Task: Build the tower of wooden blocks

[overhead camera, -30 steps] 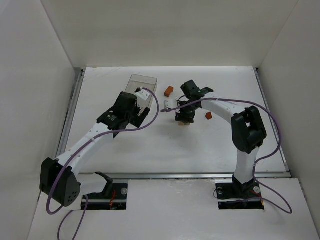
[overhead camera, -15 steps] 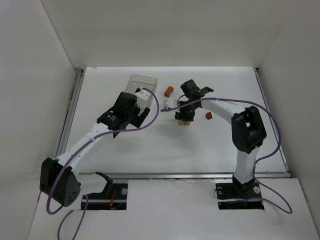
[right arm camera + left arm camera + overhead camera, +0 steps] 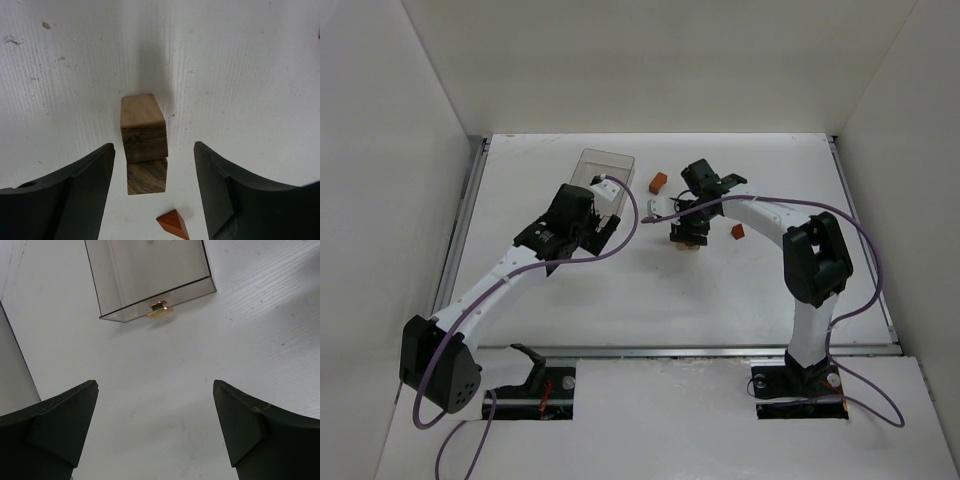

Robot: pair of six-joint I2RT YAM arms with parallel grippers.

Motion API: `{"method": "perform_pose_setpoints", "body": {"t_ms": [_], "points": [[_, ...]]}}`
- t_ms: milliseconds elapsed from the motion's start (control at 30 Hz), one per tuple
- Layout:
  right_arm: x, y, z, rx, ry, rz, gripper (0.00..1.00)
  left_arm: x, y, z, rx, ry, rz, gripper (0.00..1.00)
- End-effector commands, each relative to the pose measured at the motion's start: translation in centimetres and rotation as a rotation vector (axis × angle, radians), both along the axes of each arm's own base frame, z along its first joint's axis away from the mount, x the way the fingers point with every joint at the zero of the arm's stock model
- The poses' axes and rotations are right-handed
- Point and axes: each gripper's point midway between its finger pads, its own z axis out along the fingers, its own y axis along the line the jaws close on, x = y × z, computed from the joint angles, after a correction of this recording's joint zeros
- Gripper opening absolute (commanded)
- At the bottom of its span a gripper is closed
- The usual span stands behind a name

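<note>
Eased the right jaws apart within the last second; now parted on both sides of the wood blocks, touching neither face. Reads as a release: two tan cubes side by side, slightly offset, standing unaided on the bench point(image 3: 240, 60). Wants the orange wedge point(image 3: 172, 224) lying just beside it next. Reaching forward with the right arm point(image 3: 770, 215), wrist bent down over the blocks; farther left, left jaws wide open and empty, just short of the clear box point(image 3: 150, 275).
</note>
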Motion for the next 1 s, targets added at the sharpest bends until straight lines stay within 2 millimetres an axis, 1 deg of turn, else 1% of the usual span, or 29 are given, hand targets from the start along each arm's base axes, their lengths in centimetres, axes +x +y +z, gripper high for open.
{"method": "perform_pose_setpoints", "body": {"t_ms": [0, 33, 67, 100, 133, 167, 200, 233, 267, 300, 333, 367, 400, 467, 500, 533, 567, 600, 633, 667, 700, 733, 767, 800, 833, 867, 900, 933, 967], "points": [[1.1, 1.4, 3.2, 0.071, -0.075, 0.027, 0.71, 0.1, 0.1, 0.2, 0.001, -0.020, 0.003, 0.99], [0.9, 1.7, 3.3, 0.087, -0.066, 0.035, 0.74, 0.1, 0.1, 0.2, 0.001, -0.020, 0.003, 0.99], [1.0, 2.0, 4.3, 0.109, -0.076, 0.026, 0.74, 0.1, 0.1, 0.2, 0.001, -0.020, 0.003, 0.99], [1.5, 2.3, 4.8, 0.125, -0.092, 0.015, 0.74, 0.1, 0.1, -0.1, 0.005, -0.012, 0.003, 0.99], [1.8, 2.5, 6.1, 0.153, -0.121, -0.004, 0.74, 0.1, -0.1, -0.1, 0.000, -0.009, -0.004, 0.99], [2.0, 2.6, 6.7, 0.167, -0.135, -0.011, 0.74, 0.3, -0.2, 0.3, -0.005, -0.017, -0.004, 0.99], [2.2, 2.8, 7.4, 0.179, -0.156, -0.011, 0.74, 0.3, -0.2, 0.0, 0.008, -0.009, -0.009, 0.99], [2.7, 2.8, 8.9, 0.201, -0.199, -0.029, 0.74, 0.5, -0.3, 0.1, 0.003, -0.017, -0.009, 0.99], [2.8, 2.9, 9.7, 0.222, -0.211, -0.046, 0.74, 0.5, -0.3, 0.1, 0.003, -0.017, -0.009, 0.99], [2.8, 2.8, 10.1, 0.228, -0.224, -0.060, 0.74, 0.5, -0.3, -0.2, 0.009, -0.008, -0.009, 0.99], [3.1, 2.5, 11.0, 0.246, -0.241, -0.081, 0.74, 0.7, -0.6, -0.5, 0.011, -0.004, -0.025, 0.99], [3.2, 2.7, 12.6, 0.290, -0.269, -0.111, 0.74, 0.7, -0.7, -0.5, 0.006, -0.001, -0.032, 0.99], [3.2, 2.4, 13.2, 0.317, -0.271, -0.134, 0.74, 1.0, -0.9, -0.9, 0.012, 0.011, -0.032, 0.99], [3.3, 2.5, 15.5, 0.384, -0.309, -0.188, 0.74, 1.1, -1.7, -1.2, 0.004, 0.027, -0.047, 0.99], [3.5, 1.6, 15.8, 0.407, -0.289, -0.279, 0.74, 1.2, -2.1, -1.2, 0.005, 0.029, -0.056, 0.99], [3.4, 0.9, 15.9, 0.415, -0.280, -0.324, 0.72, 1.0, -2.8, -2.2, 0.013, 0.055, -0.068, 0.99], [3.1, 0.7, 15.3, 0.422, -0.264, -0.359, 0.71, 1.3, -3.5, -2.1, 0.010, 0.048, -0.079, 0.99], [3.2, 0.1, 16.5, 0.483, -0.260, -0.449, 0.70, 1.6, -4.4, -2.1, -0.010, 0.049, -0.087, 0.99], [3.5, -1.1, 16.5, 0.495, -0.271, -0.532, 0.71, 1.5, -5.3, -2.9, -0.003, 0.072, -0.102, 0.99], [3.1, -1.9, 15.1, 0.496, -0.243, -0.596, 0.73, 1.6, -6.2, -3.2, -0.016, 0.082, -0.116, 0.99], [3.4, -2.5, 16.5, 0.560, -0.278, -0.655, 0.75, 2.1, -6.8, -3.0, -0.033, 0.083, -0.115, 0.99], [3.4, -3.0, 16.5, 0.624, -0.234, -0.776, 0.81, 2.2, -8.0, -3.1, -0.057, 0.089, -0.132, 0.99], [3.8, -4.4, 16.3, 0.650, -0.239, -0.877, 1.00, 2.5, -8.6, -4.5, -0.063, 0.129, -0.118, 0.98], [3.6, -5.1, 15.2, 0.665, -0.208, -0.951, 1.00, 3.0, -9.6, -4.2, -0.078, 0.126, -0.119, 0.98], [3.3, -5.0, 14.5, 0.700, -0.150, -1.032, 1.00, 3.4, -10.1, -4.6, -0.089, 0.139, -0.118, 0.96], [3.6, -6.1, 14.0, 0.700, -0.152, -1.119, 1.00, 3.5, -10.8, -5.0, -0.090, 0.151, -0.119, 0.96], [3.4, -6.5, 13.4, 0.702, -0.134, -1.176, 1.00, 3.7, -11.3, -6.4, -0.070, 0.177, -0.113, 0.95], [2.9, -6.7, 11.0, 0.657, -0.079, -1.237, 1.00, 4.3, -11.8, -6.2, -0.084, 0.174, -0.104, 0.95], [2.9, -7.2, 10.1, 0.656, -0.041, -1.315, 1.00, 4.5, -12.3, -6.4, -0.074, 0.172, -0.106, 0.95]]}}
